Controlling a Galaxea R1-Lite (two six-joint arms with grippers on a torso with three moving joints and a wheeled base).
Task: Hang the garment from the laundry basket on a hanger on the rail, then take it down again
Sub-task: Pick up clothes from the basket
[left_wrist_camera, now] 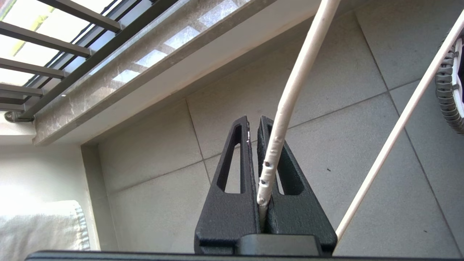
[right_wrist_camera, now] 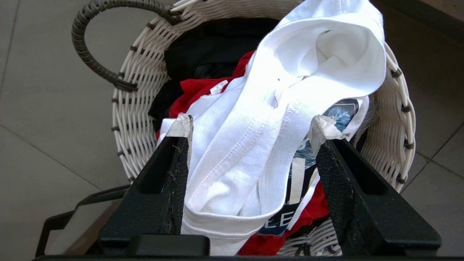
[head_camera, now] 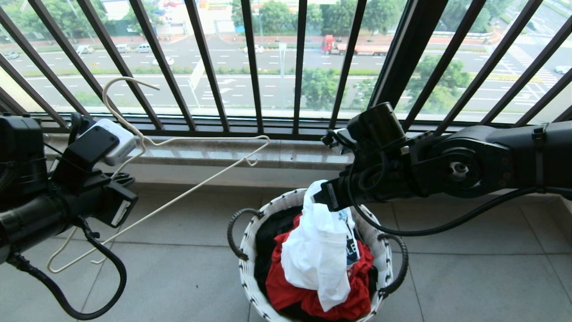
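Over the laundry basket [head_camera: 250, 268], right gripper [right_wrist_camera: 250, 127] gapes around the seemingly unheld garment [head_camera: 317, 250]; left gripper [left_wrist_camera: 253, 125] pinches the hanger [head_camera: 187, 192]

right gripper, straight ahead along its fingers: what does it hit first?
Most likely the white T-shirt: the open right gripper straddles its bunched folds on top of the laundry basket. The red cloth lies underneath. Exact gap unclear.
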